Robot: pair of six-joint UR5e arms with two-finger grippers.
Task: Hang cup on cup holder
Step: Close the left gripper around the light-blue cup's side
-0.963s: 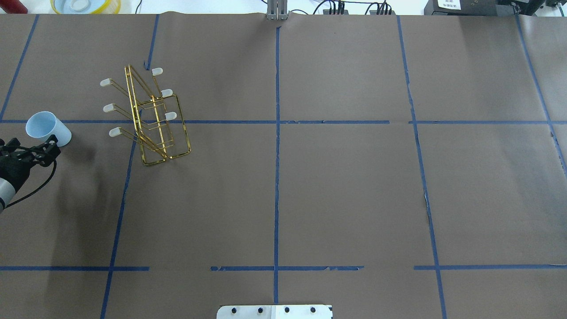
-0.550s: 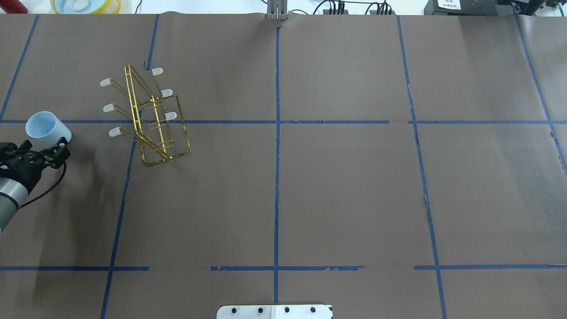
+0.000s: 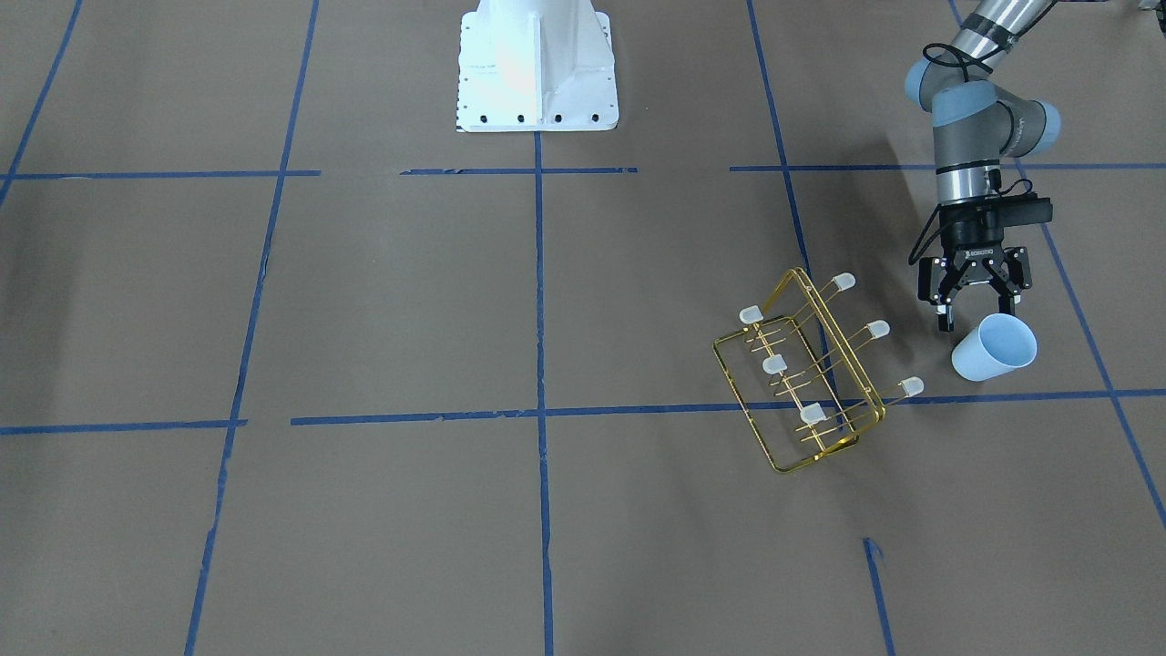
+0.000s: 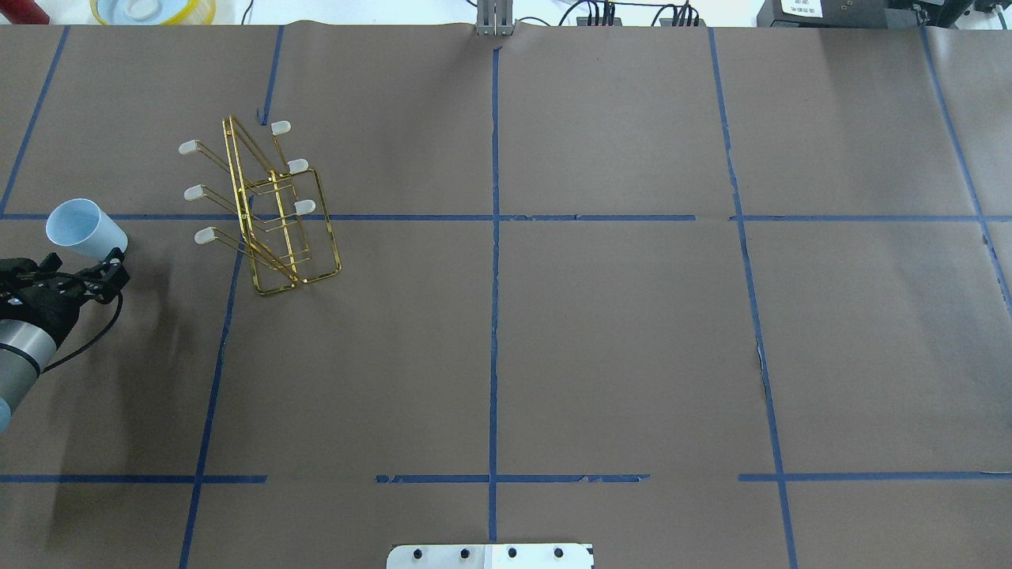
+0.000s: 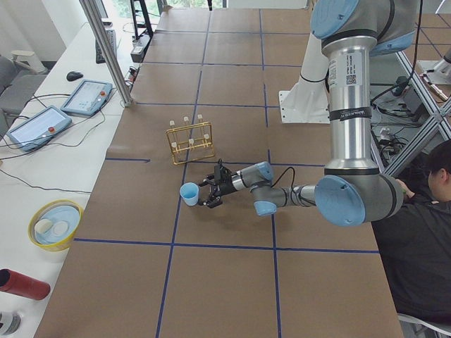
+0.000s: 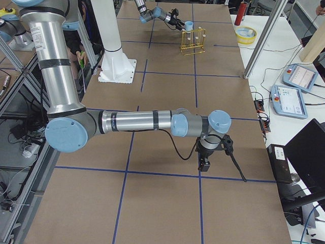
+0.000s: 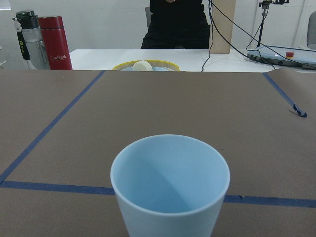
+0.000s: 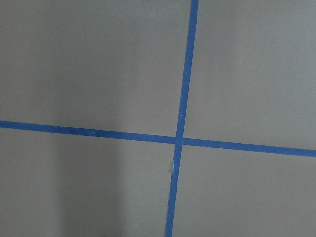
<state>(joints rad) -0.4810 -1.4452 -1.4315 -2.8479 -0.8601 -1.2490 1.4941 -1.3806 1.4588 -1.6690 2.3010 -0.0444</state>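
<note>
The pale blue cup (image 4: 79, 225) stands upright on the brown table, at its left end. It fills the bottom of the left wrist view (image 7: 170, 182). It also shows in the front view (image 3: 995, 348) and the left view (image 5: 189, 193). My left gripper (image 4: 81, 265) (image 3: 976, 305) is open, held low and level just in front of the cup, fingertips at its near side. The gold wire cup holder (image 4: 273, 213) (image 3: 802, 383) stands to the cup's right, prongs empty. My right gripper (image 6: 204, 163) hangs over a tape cross far to the right; I cannot tell whether it is open or shut.
A yellow-rimmed bowl (image 4: 154, 9) (image 7: 145, 65) and a red bottle (image 7: 54, 43) sit on the white bench beyond the table's far edge. The robot's white base (image 3: 537, 64) stands at the table's middle. A person (image 5: 423, 232) sits near the left arm's base.
My left gripper has moved down and a little closer to the cup, still open. The cup and the cup holder have not moved.
</note>
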